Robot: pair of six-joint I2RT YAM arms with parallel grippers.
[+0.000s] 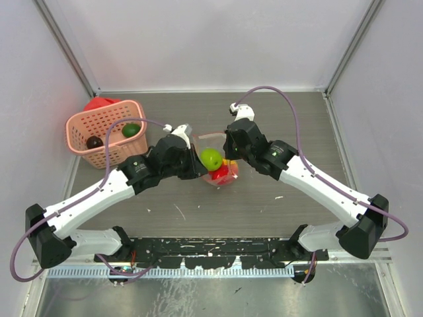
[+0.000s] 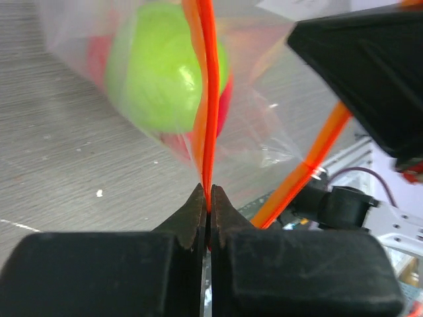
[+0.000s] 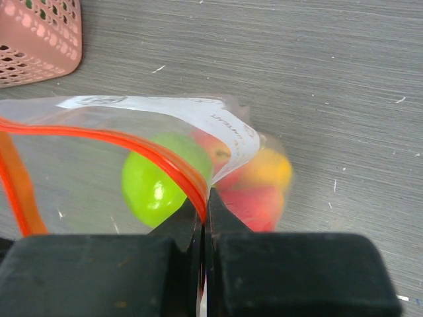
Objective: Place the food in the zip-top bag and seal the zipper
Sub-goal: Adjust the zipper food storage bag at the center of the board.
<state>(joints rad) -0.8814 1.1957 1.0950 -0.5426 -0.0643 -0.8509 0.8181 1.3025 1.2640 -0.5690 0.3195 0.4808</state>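
Your left gripper (image 2: 207, 198) is clamping fully shut on the zipper (image 2: 210, 99), the red-orange strip running out of its tips toward 12 o'clock in that wrist view. Your right gripper (image 3: 203, 198) is pinching closed on the same strip further along, which is arcing off toward 9 o'clock in its own view. The zip-top bag (image 1: 219, 170) is hanging between them at the middle of the table (image 1: 297, 119), belly touching or just over the surface, can't tell which. Bare tabletop is lying open from 12 round to 5 o'clock of the bag. The enclosure walls (image 1: 198, 39) are closing the table at 9, 12 and 3 o'clock, well apart from the bag. At 10 o'clock a pink basket (image 1: 99, 122) is sitting near your left forearm, a red object (image 1: 99, 104) just behind it, and a purple cable (image 1: 129, 121) is looping over the basket. The bag is holding a green fruit (image 1: 211, 158), red pieces (image 1: 222, 176) and a yellow one (image 3: 268, 168); the basket is holding a green piece (image 1: 131, 130) and a dark one (image 1: 94, 142).
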